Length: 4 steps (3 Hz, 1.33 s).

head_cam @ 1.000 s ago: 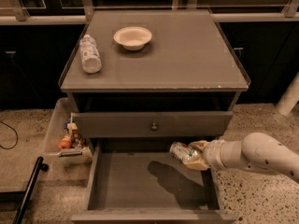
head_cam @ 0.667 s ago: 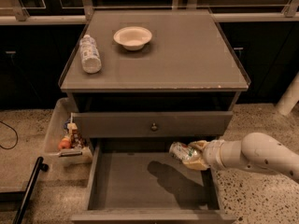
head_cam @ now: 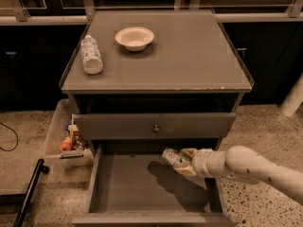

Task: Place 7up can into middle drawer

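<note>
Middle drawer (head_cam: 137,186) stands open up front. Over its right side, the gripper (head_cam: 177,159) comes in from the right, fingers (head_cam: 188,168) clamped on the 7up can (head_cam: 170,156), held above the floor. Behind, a knobbed drawer front (head_cam: 118,126). Farther, the tabletop (head_cam: 189,56) carries a lying bottle (head_cam: 91,55) and a bowl (head_cam: 135,37).

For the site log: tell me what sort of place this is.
Likely an office or lab corner set up for robot trials: a grey drawer cabinet on speckled floor, dark units behind. The gripper holds the 7up can over the open middle drawer.
</note>
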Motion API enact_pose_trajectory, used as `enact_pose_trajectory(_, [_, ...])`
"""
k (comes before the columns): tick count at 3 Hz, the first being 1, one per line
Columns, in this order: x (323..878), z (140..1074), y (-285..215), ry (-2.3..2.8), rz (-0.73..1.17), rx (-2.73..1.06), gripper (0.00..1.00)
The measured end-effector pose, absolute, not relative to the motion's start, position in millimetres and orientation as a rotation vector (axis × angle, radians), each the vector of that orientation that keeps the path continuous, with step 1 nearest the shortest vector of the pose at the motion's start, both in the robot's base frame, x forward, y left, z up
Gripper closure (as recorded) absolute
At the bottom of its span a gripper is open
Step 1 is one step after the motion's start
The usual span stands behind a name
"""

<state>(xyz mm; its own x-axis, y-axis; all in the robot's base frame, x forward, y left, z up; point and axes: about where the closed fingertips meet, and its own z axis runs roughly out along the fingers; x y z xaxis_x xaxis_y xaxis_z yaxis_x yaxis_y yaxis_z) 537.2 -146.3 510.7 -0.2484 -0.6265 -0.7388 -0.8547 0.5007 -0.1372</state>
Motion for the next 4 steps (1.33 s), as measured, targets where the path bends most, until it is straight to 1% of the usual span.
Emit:
enact_pose_trajectory(2, [548.9,441.6,-118.5,1.893,0.435,-1.262,1.0])
enact_pose_trajectory(4, [548.3,398.6,-114.9,1.859,0.502,-1.317,1.0])
